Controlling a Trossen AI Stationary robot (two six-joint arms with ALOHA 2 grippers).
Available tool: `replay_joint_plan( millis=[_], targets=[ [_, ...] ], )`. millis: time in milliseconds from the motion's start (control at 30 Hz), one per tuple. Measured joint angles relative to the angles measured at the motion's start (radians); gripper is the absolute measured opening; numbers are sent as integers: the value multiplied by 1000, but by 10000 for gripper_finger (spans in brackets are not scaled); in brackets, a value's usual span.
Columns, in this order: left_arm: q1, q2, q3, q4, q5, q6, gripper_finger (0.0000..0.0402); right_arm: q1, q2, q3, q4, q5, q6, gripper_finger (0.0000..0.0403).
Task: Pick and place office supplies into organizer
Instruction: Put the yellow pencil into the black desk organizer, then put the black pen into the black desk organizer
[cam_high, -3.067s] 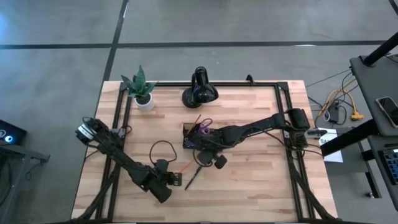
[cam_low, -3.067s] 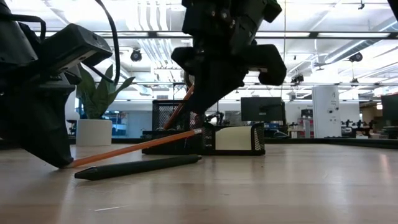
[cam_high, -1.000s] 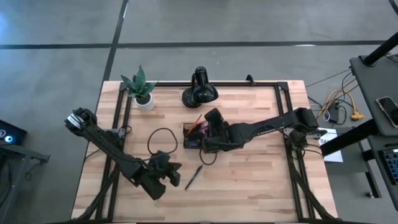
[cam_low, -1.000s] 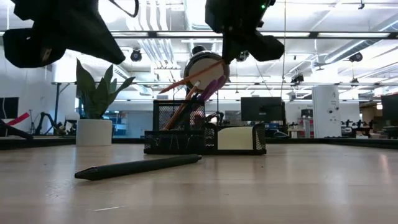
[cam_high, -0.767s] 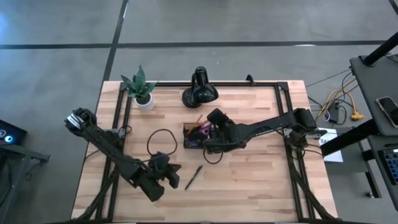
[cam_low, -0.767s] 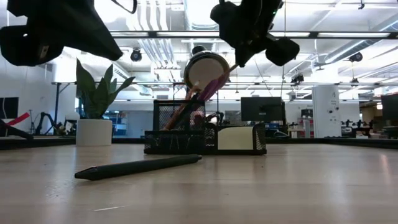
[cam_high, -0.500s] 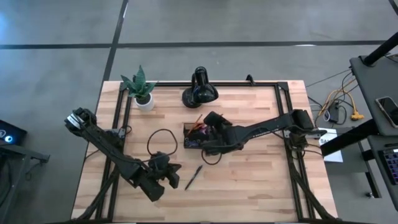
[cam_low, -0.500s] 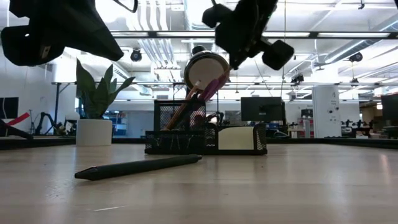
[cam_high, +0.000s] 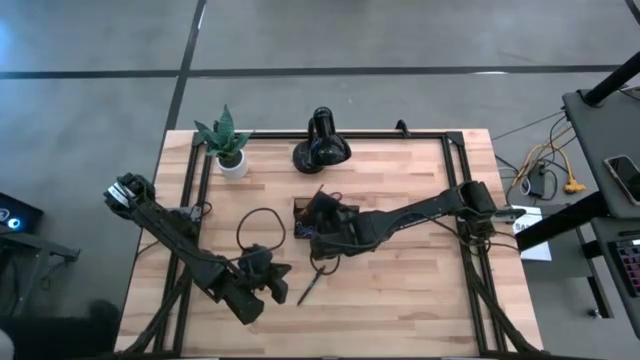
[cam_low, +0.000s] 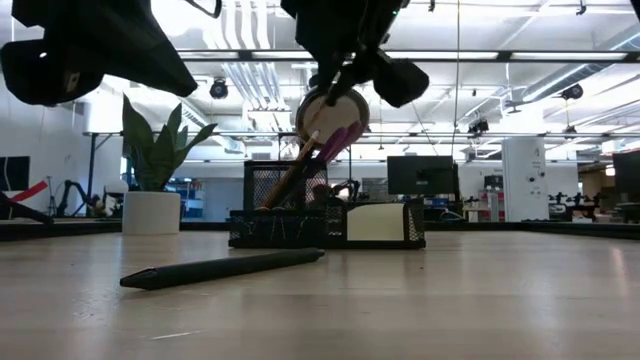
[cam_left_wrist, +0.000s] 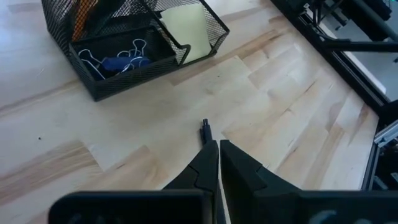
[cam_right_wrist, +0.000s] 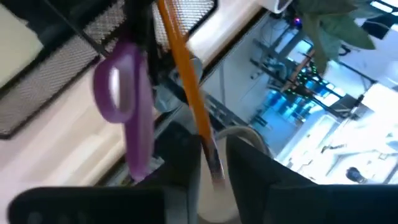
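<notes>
- Organizer (cam_high: 313, 222) of black mesh sits mid-tabletop (cam_high: 400, 300); going left to right, we meet the left arm first.
- We see the left tool (cam_left_wrist: 219, 163) raised above the front-left of the tabletop, its fingers (cam_left_wrist: 205, 168) pressed together and holding nothing.
- We find a black pen (cam_high: 311, 284) lying loose on the wood just beyond those fingertips, in front of the organizer and apart from it.
- We see the organizer's low front compartment holding binder clips (cam_left_wrist: 118, 59), with the yellow sticky-note pad (cam_left_wrist: 188, 23) in the section beside it.
- We note purple-handled scissors (cam_right_wrist: 124, 99) and an orange pencil (cam_right_wrist: 186, 81) standing tilted in its tall cup.
- We place the right tool (cam_right_wrist: 211, 165) directly over the organizer; its fingers are parted, with the pencil's end in the gap between them, but we cannot tell whether they press on it.
- We see a potted plant (cam_high: 226, 140) and a black lamp (cam_high: 321, 142) at the far edge.
</notes>
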Motion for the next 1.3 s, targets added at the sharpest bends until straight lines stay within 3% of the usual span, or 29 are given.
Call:
replay_joint_plan(
  millis=[167, 300, 433, 500, 567, 700, 767, 933, 1300],
  targets=[
    [0, 0, 0, 0, 1, 14, 0, -1, 4, -32, -17, -1, 68, 99],
    [-2, 0, 0, 0, 1, 14, 0, 24, 1, -33, -17, 68, 109, 120],
    [-8, 0, 0, -1, 2, 14, 0, 52, -24, -33, -113, 69, 272, 137],
    [-12, 0, 0, 0, 3, 14, 0, 63, -47, -33, -208, 21, 393, 143],
    [-14, 0, 0, 0, 7, 14, 0, 82, -68, -33, -322, -137, 532, 148],
    [-21, 0, -1, 0, 8, 14, 0, 135, -101, -42, -352, -807, 650, 152],
    [-23, 0, -2, 2, 8, 17, 0, 167, -104, -55, -251, -909, 617, 153],
    [-23, 0, -6, 4, 11, 33, 0, 179, -54, -82, 17, -887, 455, 153],
    [-25, 0, -6, 25, 14, 30, 0, 107, 113, -43, 90, -893, 285, 153]
  ],
)
